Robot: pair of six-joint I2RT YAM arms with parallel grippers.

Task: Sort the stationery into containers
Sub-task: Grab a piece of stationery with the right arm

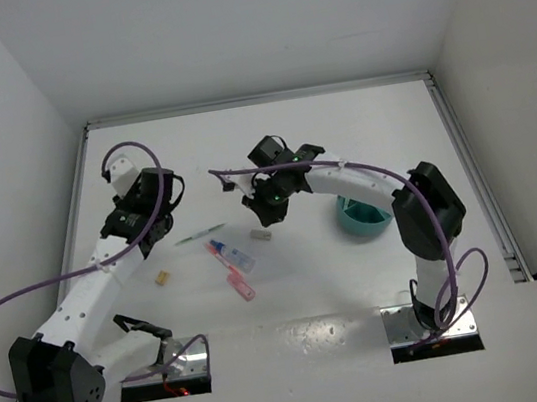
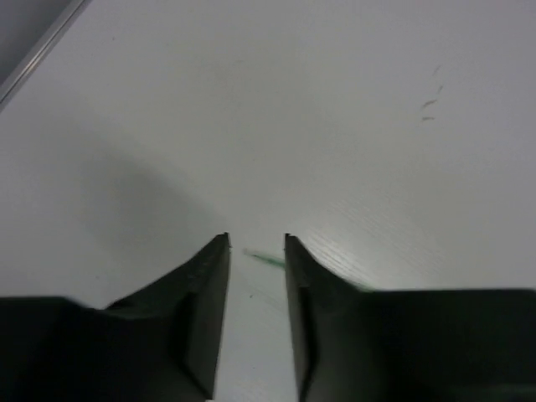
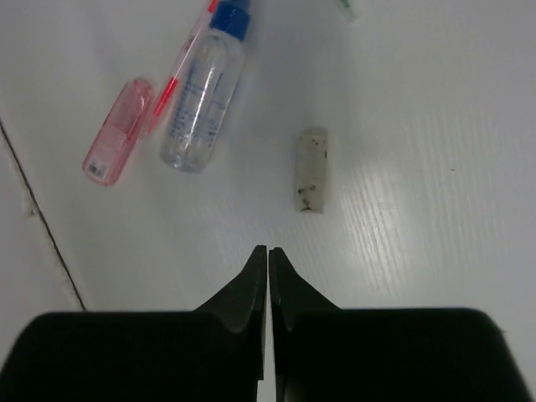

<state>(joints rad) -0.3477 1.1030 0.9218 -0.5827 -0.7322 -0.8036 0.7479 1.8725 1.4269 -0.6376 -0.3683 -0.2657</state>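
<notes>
I held the left gripper (image 2: 255, 243) parted and the right gripper (image 3: 268, 251) closed empty, while green pen (image 1: 200, 235), eraser (image 3: 312, 170), tube (image 3: 201, 100) and pink marker (image 3: 117, 142) lay unsorted left of the teal tub (image 1: 358, 222).

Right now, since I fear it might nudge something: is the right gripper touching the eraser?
Apart. The right wrist view shows the right gripper shut and empty, with a strip of bare table between its tips and the eraser.

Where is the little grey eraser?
In the top view the eraser lies near the table's middle, between the right gripper and the clear bottle, touching neither.
</notes>
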